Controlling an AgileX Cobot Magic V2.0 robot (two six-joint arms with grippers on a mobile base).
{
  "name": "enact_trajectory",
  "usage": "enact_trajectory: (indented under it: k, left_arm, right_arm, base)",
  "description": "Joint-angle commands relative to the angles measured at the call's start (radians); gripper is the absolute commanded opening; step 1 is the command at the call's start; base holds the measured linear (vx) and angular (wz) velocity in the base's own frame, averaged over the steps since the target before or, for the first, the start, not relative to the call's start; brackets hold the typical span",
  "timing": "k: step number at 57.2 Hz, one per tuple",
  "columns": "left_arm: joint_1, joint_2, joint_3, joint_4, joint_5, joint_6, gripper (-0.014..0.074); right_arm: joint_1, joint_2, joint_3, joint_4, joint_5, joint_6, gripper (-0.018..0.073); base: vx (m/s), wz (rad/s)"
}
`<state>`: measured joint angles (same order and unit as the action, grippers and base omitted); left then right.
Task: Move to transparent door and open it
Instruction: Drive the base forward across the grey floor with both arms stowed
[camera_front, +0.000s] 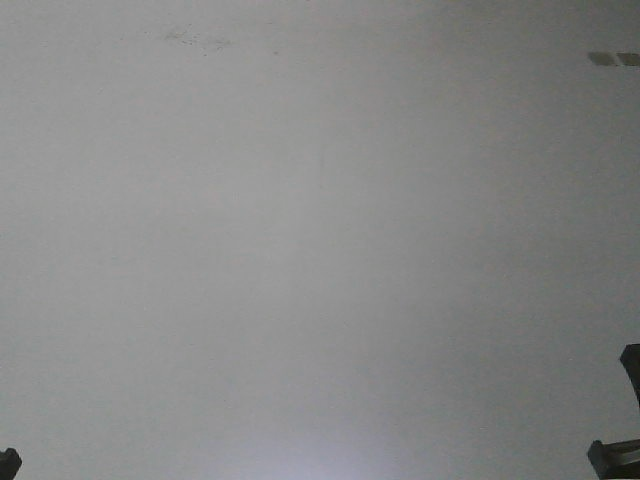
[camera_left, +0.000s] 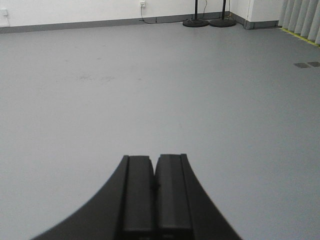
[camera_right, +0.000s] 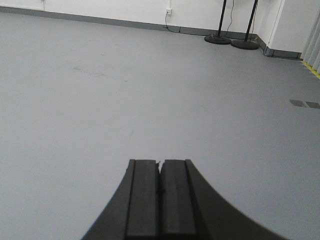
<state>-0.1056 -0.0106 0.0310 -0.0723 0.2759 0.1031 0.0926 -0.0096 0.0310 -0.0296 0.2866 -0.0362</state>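
- Closest to the left wrist camera, the left gripper (camera_left: 155, 161) pointed straight ahead. Its two black fingers (camera_left: 138, 195) were pressed flat together along a thin seam, clenched on nothing.
- The right gripper (camera_right: 160, 164) was posed the same way. Its pads (camera_right: 177, 197) met with nothing between them and were aimed forward.
- Both wrists looked held low and close to level, each looking out over its closed tips across the open grey floor (camera_left: 150, 100).
- In the front-facing view I saw almost only that floor, from above. Small dark pieces of the rig showed at the lower left corner (camera_front: 8, 465) and lower right edge (camera_front: 620, 455); I could not tell which parts they were.
- Farther out a faint scuff mark (camera_left: 95, 78) lay on the floor to the left, and a pair of dark rectangular patches (camera_left: 306, 64) lay well to the right.
- At the far side, two round black stand bases (camera_left: 209, 22) sat just beside each other with their poles rising out of view, close to the grey baseboard (camera_left: 75, 24).
- Behind them was the white wall (camera_left: 75, 9), carrying a socket (camera_left: 142, 4) with a cable hanging from it.
- White vertical slats (camera_left: 302, 17) stood at the far right above a yellow floor stripe (camera_left: 300, 36).
- I could not find the transparent door in any of the three views.
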Motion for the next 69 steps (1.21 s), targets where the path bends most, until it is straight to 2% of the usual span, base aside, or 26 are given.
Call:
enact_trajectory:
  k: [1,69]
  left_arm:
    - [-0.005,-0.015,0.008,-0.005,-0.077,-0.006,-0.0003]
    - [-0.005,-0.015,0.008,-0.005,-0.077,-0.006,-0.0003]
  right_arm:
    - [-0.002,-0.016,0.003,-0.002,-0.082,-0.008,-0.0001]
    - [-0.002,-0.016,0.003,-0.002,-0.082,-0.008,-0.0001]
  base:
    - [0.00,0.00]
    - [0.03,0.01]
